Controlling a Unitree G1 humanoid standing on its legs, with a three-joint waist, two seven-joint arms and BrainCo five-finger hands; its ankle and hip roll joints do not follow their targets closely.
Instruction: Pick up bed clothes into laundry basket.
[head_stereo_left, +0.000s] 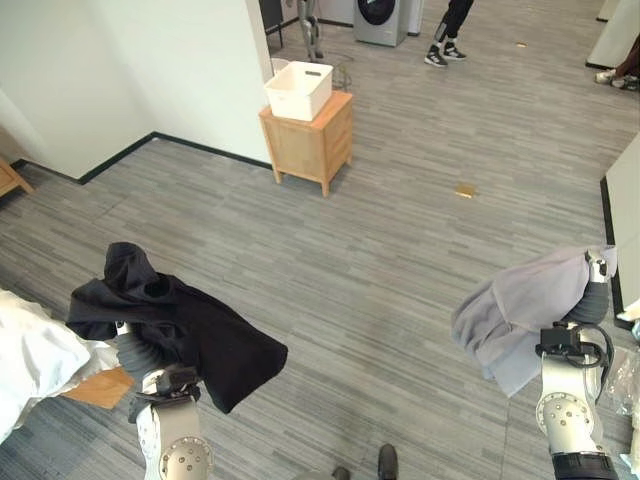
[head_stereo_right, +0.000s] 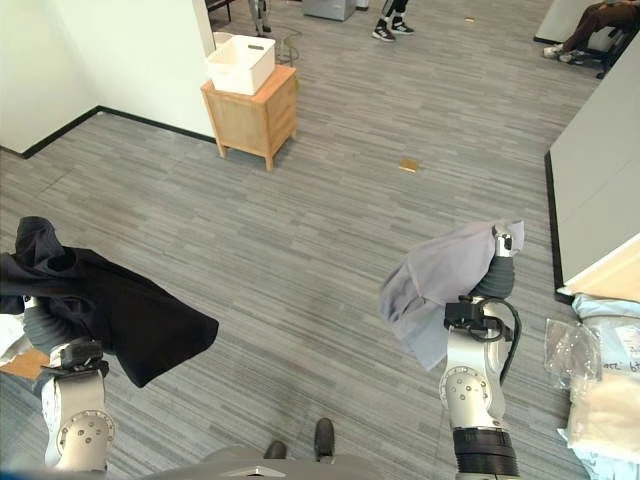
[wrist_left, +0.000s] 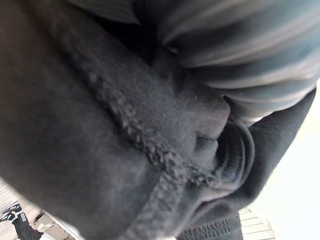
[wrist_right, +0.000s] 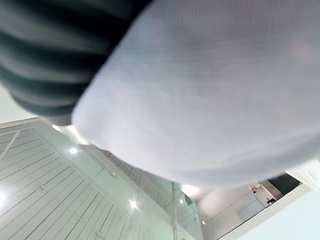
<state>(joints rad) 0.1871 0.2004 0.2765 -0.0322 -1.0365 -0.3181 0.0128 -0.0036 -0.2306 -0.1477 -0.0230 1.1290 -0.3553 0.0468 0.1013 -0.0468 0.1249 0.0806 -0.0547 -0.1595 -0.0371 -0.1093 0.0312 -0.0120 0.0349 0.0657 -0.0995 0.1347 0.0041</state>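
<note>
While both garments hang over our raised arms, the step in hand looks like the carry across the floor to the white laundry basket (head_stereo_left: 298, 90), which sits on the small wooden cabinet (head_stereo_left: 308, 142) in the upper middle of the frame, by the corner of the white wall. The black garment (head_stereo_left: 180, 325) drapes over our left hand (head_stereo_left: 135, 350) at the lower left, and the grey garment (head_stereo_left: 520, 310) drapes over our right hand (head_stereo_right: 497, 272) at the lower right. Cloth covers the fingers on both sides, so we cannot tell whether either hand is clenched on its load or merely carrying it; the wrist views give only fabric and ribbed cover.

To do this well, we judge that we should keep both forearms up and level as we walk, since loosely hanging cloth may sway with any dip or swing. The black piece hangs lowest toward the middle of the frame, so we should keep it off our legs. The basket is well apart from us, with open floor between. At the cabinet, we would bring one hand over the rim at a time and let the cloth drop inside rather than across the edge. A person stands at the top of the frame, beyond the cabinet.
</note>
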